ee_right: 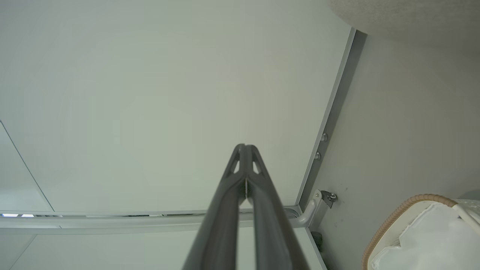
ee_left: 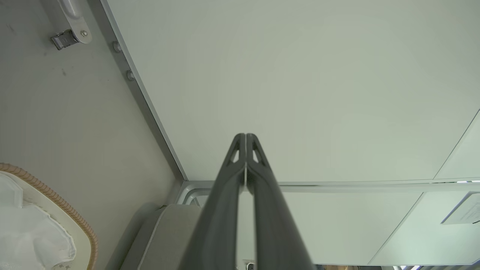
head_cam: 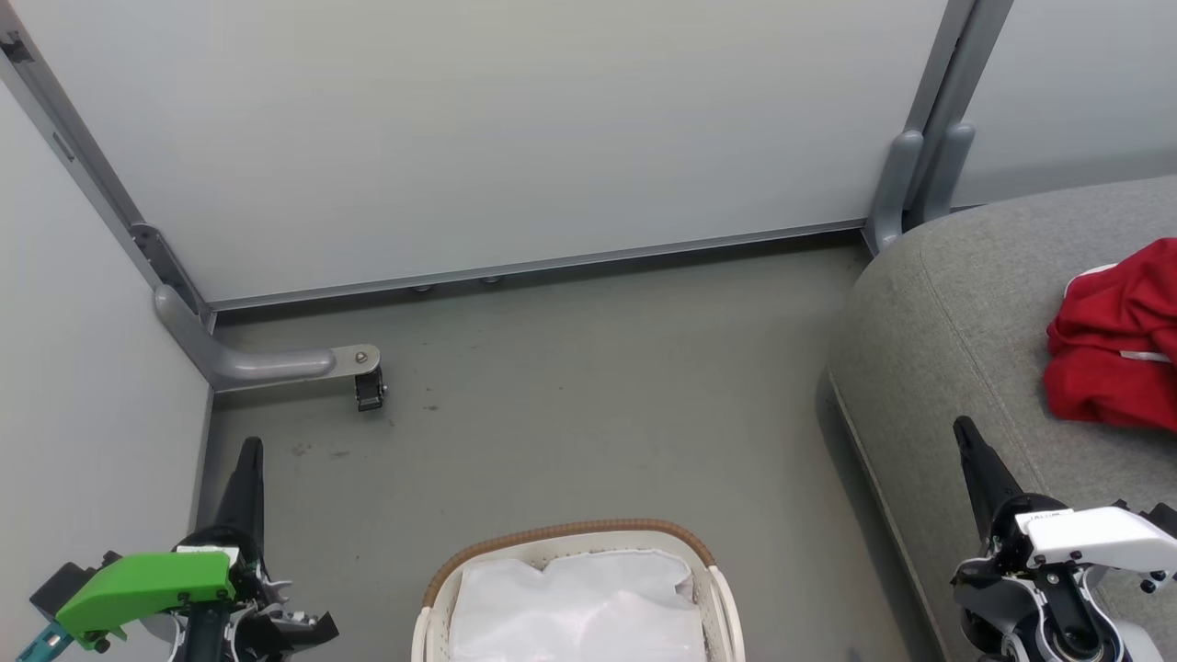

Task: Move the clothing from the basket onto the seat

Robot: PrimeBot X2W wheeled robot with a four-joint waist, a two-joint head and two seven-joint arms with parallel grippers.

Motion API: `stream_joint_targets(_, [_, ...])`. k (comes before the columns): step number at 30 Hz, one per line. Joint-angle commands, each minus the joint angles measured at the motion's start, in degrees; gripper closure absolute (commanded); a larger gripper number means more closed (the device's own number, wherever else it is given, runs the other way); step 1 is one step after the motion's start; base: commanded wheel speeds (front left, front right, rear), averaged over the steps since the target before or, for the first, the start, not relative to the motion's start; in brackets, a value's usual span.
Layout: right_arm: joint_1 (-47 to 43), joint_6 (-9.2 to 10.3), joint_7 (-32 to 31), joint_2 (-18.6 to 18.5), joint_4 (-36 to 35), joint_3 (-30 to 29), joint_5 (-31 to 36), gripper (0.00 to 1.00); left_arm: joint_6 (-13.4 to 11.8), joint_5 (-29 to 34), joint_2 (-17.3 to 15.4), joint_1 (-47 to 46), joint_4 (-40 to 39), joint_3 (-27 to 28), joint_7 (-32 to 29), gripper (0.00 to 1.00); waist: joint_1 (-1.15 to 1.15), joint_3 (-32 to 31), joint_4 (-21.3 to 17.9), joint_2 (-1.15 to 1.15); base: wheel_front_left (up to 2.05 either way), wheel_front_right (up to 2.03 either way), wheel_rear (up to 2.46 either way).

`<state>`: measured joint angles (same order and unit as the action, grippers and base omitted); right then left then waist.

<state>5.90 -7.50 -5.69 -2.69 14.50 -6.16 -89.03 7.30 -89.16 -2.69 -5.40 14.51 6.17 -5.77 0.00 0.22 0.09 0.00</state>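
Grey floor [head_cam: 598,395], white wall panels [head_cam: 506,138]. Left pincer [head_cam: 249,452], right pincer [head_cam: 965,432] both closed, empty, low either side of basket [head_cam: 570,530].

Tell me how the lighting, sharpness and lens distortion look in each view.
Head view: soft even light, sharp, dim shadow on the floor beside the grey fabric sofa seat; white liner in the brown-rimmed white plastic basket nearly washed out. Left wrist view: pale wall panel flat, glare-free. Right wrist view: seat corner blurred.
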Motion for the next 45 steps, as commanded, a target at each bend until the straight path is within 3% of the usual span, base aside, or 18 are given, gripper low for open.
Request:
stream_joint_targets(1, [0.5,0.02,-0.4,-0.3,-0.4,-0.3,-1.1,1.0,0.3,-1.1,-0.3,-1.2,-0.4,0.3,-0.3,1.0,0.0,0.0,0.0,0.0,0.0,0.0,0.0])
stream_joint_targets(8, [0.5,0.01,-1.1,-0.3,-0.7,-0.6,-3.7,1.0,0.3,-3.6,-0.3,-1.3,-0.6,0.5,-1.0,1.0,0.0,0.0,-0.1,0.0,0.0,0.0,0.0])
stream_joint_targets(45, [0.5,0.02,-1.1,-0.3,-0.6,-0.5,-3.5,1.0,0.3,-3.3,-0.3,-1.2,-0.5,0.5,-1.0,1.0,0.0,0.0,-0.1,0.0,0.0,0.0,0.0])
